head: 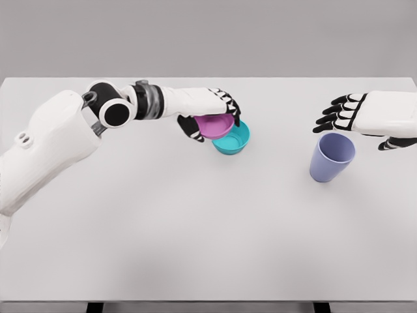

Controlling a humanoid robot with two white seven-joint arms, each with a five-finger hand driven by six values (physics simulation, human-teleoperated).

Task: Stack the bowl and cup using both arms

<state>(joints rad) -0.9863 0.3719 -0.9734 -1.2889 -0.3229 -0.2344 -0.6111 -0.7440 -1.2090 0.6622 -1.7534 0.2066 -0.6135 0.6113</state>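
Gripping round pink bowl w/ left robot hand, over teal bowl.

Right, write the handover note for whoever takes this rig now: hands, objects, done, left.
Left hand: shut on the purple bowl, held tilted over the teal bowl, overlapping its near-left rim; whether it is seated cannot be told.
Right hand: open, above and just behind the lavender cup, holding nothing.
Cup stands upright on the white table, apart from the bowls.
Left: settle the bowl, release, then grasp and stack the cup.
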